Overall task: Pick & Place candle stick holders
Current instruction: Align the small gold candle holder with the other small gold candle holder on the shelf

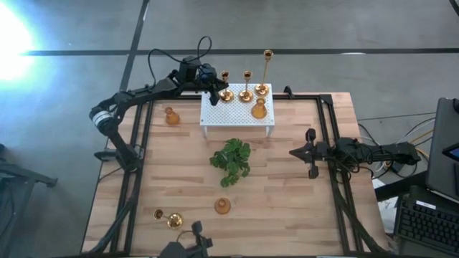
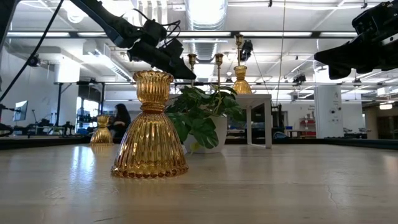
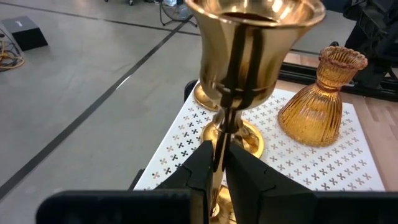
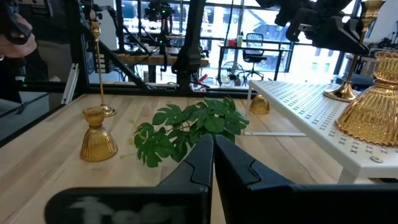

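Note:
A brass candle stick holder [image 3: 252, 46] with a cup-shaped top stands at the far left corner of the white perforated stand [image 1: 237, 115]. My left gripper [image 1: 216, 87] is shut on its stem. Two more brass holders [image 1: 246, 93] [image 1: 263, 84] and a squat amber holder [image 1: 259, 109] rest by their bases on the stand. Squat holders [image 1: 171, 116] [image 1: 223, 206] and a tall thin one [image 1: 167, 217] stand on the table. My right gripper [image 1: 310, 153] waits shut at the table's right side. My left gripper pinches the holder's thin stem [image 3: 219, 140] between its two fingers, below the cup. The fingers come nearly level from the table's left, slanting slightly down, and lie across the stem. The holder is upright, and its base [image 3: 217, 208] looks set on the stand.
A green leafy plant [image 1: 231, 161] sits mid-table, just in front of the stand. Dark frame rails [image 1: 136, 143] run along the table's left and right sides. Bare wood lies between the plant and my right gripper.

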Robot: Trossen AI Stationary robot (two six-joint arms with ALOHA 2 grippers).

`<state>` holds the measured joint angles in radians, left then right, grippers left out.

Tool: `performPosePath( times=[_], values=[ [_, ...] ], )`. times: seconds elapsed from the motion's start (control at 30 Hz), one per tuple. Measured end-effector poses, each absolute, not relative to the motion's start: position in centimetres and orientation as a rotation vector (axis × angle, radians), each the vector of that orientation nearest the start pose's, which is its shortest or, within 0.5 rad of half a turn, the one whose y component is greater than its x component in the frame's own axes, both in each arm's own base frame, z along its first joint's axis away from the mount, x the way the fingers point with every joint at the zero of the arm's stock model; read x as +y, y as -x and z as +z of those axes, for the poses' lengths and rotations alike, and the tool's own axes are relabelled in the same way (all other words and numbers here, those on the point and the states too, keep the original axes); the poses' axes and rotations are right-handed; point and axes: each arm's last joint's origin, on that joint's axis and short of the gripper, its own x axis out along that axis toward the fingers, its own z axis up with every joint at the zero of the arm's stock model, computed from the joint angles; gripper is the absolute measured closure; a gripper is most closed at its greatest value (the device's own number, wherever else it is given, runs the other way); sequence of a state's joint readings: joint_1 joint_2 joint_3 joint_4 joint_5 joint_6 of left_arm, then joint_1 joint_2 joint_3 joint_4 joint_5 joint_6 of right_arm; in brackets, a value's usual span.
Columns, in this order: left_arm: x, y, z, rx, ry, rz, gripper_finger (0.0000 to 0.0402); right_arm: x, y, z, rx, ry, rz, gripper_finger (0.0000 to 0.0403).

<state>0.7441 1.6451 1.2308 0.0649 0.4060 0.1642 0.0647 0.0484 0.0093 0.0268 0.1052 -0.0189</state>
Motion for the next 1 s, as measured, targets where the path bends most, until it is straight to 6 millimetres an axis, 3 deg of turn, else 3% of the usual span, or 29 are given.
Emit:
performPosePath(
  times=[1.0],
  values=[
    [24.59,-28.64,29.43,0.277,0.028,0.265,0.0353,0.34,-10.00,16.55,0.013,0.020,-0.040,0.0394]
  ],
)
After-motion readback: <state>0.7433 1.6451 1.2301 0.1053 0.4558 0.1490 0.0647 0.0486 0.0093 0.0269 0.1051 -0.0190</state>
